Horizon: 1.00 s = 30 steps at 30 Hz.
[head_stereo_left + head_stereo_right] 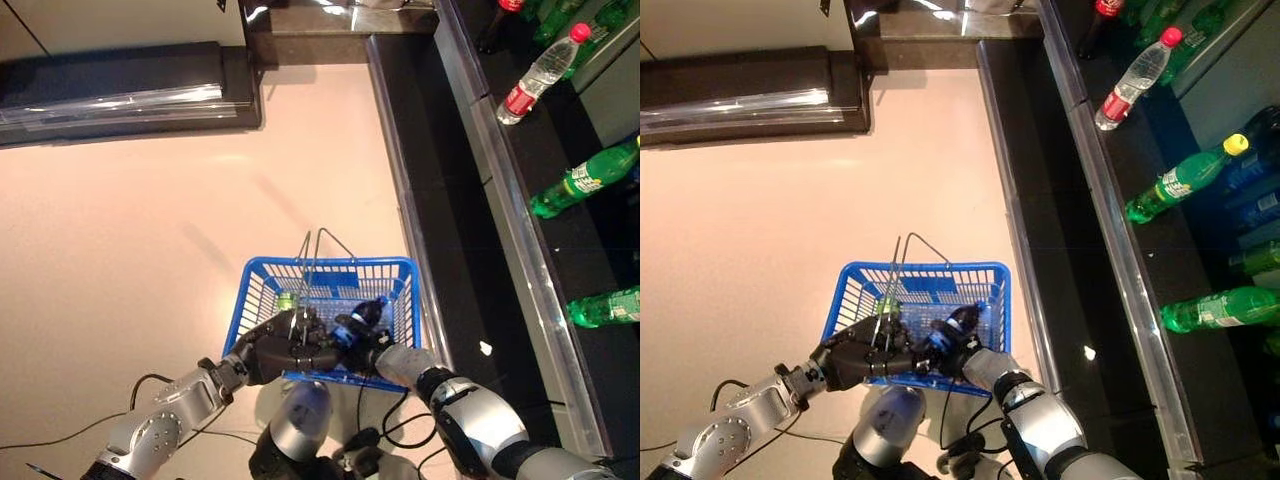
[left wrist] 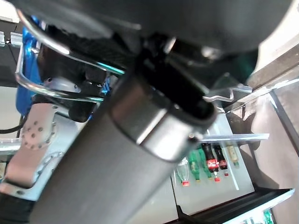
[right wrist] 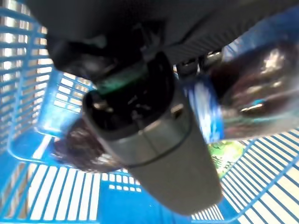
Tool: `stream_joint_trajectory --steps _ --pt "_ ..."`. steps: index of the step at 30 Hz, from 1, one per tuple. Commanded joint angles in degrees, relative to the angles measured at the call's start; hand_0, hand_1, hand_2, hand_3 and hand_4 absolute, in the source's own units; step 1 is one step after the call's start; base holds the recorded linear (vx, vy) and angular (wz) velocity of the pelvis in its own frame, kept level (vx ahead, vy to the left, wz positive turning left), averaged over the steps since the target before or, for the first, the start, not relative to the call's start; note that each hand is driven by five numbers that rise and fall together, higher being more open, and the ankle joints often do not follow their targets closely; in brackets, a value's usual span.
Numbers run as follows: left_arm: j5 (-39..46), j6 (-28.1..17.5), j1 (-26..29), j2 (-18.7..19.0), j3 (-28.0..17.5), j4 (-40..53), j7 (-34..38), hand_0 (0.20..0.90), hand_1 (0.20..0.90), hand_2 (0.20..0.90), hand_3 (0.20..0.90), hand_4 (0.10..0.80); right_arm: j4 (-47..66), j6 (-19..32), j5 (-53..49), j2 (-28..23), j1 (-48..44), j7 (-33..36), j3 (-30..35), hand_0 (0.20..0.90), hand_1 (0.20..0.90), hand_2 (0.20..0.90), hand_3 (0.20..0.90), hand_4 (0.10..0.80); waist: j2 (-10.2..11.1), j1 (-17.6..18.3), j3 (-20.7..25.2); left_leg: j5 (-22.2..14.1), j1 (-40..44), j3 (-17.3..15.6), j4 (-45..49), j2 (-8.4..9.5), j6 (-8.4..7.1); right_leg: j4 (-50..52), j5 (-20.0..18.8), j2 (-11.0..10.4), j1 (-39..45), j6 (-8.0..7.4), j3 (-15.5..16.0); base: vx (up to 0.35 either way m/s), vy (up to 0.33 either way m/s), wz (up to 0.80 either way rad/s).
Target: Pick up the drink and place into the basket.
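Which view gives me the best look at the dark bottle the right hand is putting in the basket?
The right eye view: the dark bottle shows in part inside the blue basket. The left eye view matches it; the right wrist view shows its body only; the left wrist view hides it.

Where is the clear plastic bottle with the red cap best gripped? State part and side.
Take the clear plastic bottle around its red-labelled middle, from the side facing the aisle: it stands upright on the dark shelf, so fingers can straddle its round body.
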<state>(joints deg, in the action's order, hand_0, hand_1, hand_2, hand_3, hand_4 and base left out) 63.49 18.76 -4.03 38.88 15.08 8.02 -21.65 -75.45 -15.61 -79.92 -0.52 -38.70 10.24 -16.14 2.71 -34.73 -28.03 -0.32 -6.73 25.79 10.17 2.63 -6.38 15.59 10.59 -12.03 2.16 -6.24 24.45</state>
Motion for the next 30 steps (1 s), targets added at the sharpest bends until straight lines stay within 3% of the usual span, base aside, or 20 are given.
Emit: stream_joint_trajectory --steps 1,9,14,19,21,24,27,30 --pt "11.7 -6.8 5.5 -5.0 -4.0 21.1 -6.4 0.300 0.300 0.300 0.200 0.100 4.9 1.5 -1.6 4.6 -0.3 -3.6 -0.9 0.900 0.900 0.900 0.900 0.800 -0.9 0.9 3.3 4.2 -2.0 -1.3 -1.6 0.35 6.90 0.7 -7.6 2.0 -0.9 3.15 -0.2 0.000 0.000 0.00" --pt "10.6 -8.3 4.0 -3.5 -5.4 20.4 -7.4 0.300 0.300 0.300 0.200 0.100 14.2 7.0 -2.0 3.6 2.3 -1.7 -3.4 0.900 0.900 0.900 0.900 0.800 0.8 2.0 2.9 4.5 -2.1 -2.9 -2.4 -0.77 6.91 -0.6 -8.9 2.8 -1.0 2.47 -0.7 -0.027 -0.029 -0.03" --pt "8.1 -11.0 1.6 -3.8 -6.1 19.3 -8.5 0.300 0.300 0.300 0.200 0.100 33.3 13.4 -1.2 2.2 6.8 4.2 -9.7 0.900 0.900 0.900 0.900 0.800 2.4 3.8 2.3 4.3 -1.6 -4.0 -3.2 -1.58 6.89 -1.2 -9.5 3.4 -1.4 2.18 -1.6 -0.036 -0.023 -0.04" --pt "5.2 -13.4 -1.3 -5.2 -6.7 18.2 -10.1 0.300 0.300 0.300 0.200 0.100 47.1 15.8 1.9 0.1 13.5 5.8 -14.3 0.900 0.900 0.900 0.900 0.800 3.2 5.5 2.6 4.2 -1.2 -5.1 -3.6 -2.18 6.84 -1.3 -9.6 3.7 -1.8 1.98 -2.3 -0.030 0.002 -0.11" --pt "2.9 -17.3 -4.6 -5.9 -7.1 16.0 -10.8 0.300 0.300 0.300 0.200 0.100 57.9 14.1 6.4 -3.5 20.5 3.1 -16.8 0.900 0.900 0.900 0.900 0.800 4.3 7.2 3.0 4.1 -0.7 -6.4 -3.8 -2.74 6.85 -1.6 -9.7 4.0 -1.8 1.68 -3.2 -0.026 -0.007 -0.14" --pt "1.9 -19.1 -5.5 -6.2 -7.2 15.3 -10.6 0.300 0.300 0.300 0.200 0.100 60.8 13.6 7.7 -5.3 22.8 1.1 -17.8 0.900 0.900 0.900 0.900 0.800 4.7 7.7 3.3 4.1 -0.5 -6.8 -4.1 -2.96 6.79 -1.8 -9.7 4.2 -1.8 1.50 -3.4 -0.008 -0.007 -0.15" --pt "-2.1 -25.0 -8.9 -5.5 -7.9 12.7 -7.9 0.300 0.300 0.300 0.200 0.100 72.2 11.8 8.4 -11.8 30.0 -5.9 -19.7 0.900 0.900 0.900 0.900 0.800 5.8 9.3 4.5 4.1 0.6 -7.8 -5.0 -3.50 6.69 -3.1 -10.1 5.1 -1.2 0.95 -4.5 0.003 -0.031 -0.11" --pt "-2.7 -27.4 -11.7 -6.1 -8.9 10.0 -5.9 0.300 0.300 0.300 0.200 0.100 80.5 12.2 11.5 -15.8 34.8 -9.6 -20.2 0.900 0.900 0.900 0.900 0.800 6.8 10.3 6.1 4.4 1.8 -8.5 -6.2 -3.80 6.58 -4.7 -10.7 5.6 -0.5 0.26 -5.2 0.020 -0.030 -0.22"
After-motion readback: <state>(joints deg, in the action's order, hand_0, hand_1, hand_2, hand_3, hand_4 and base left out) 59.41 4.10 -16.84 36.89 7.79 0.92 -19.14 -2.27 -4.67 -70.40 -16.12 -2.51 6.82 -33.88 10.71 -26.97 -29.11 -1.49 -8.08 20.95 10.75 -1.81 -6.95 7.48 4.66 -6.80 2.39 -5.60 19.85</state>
